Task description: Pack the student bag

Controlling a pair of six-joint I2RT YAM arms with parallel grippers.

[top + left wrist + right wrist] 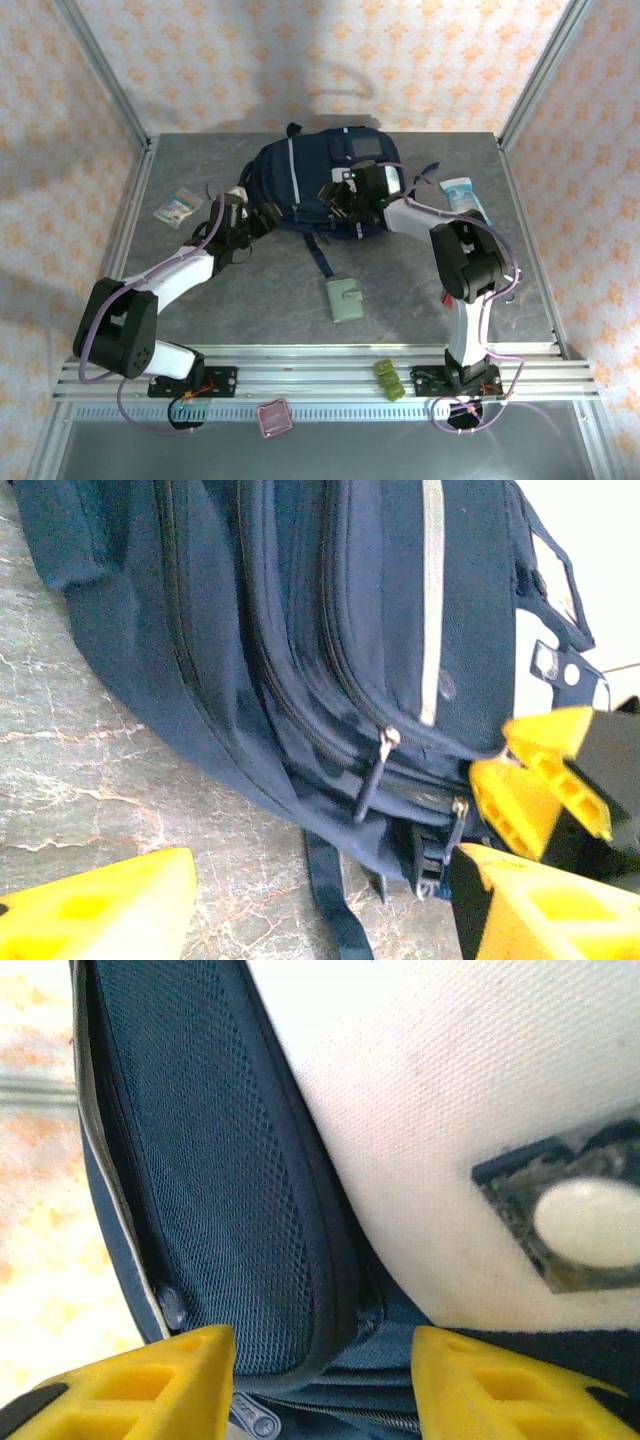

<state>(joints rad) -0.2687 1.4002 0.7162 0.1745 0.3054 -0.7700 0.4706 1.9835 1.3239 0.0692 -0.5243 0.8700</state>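
Standing at the near side: a little pink square thing (272,417) sat on the front ledge, and a small olive-green thing (389,380) was on the metal rail (300,365) just beside the right arm's base. A bit further in, a pale green wallet (346,299) lay flat on the grey table (420,280), on its own, with a dark strap (322,255) from the bag trailing toward it.

Past that, both arms reached in toward the middle. The left gripper (266,221) was at the bag's left edge, low over the table, fingers spread wide and nothing between them but bare tabletop and the bag's side. From its wrist camera I could see a zipper pull (385,745) hanging off the bag, plus a white stripe (432,600) running along the fabric. The right gripper (342,205) was on the bag's near right side, fingers apart too. A piped edge of the bag with mesh lining (230,1210) sat in the gap, but it didn't look pinched, so I'd call that one released as well.

The student bag (300,165) lay flat in the middle of the table toward the back, between the two grippers.

Off to the sides, a small clear packet (179,205) lay left of the bag and a white-and-blue pack (465,195) right of it, both well apart from it. Behind it all was the orange-patterned wall (320,60).
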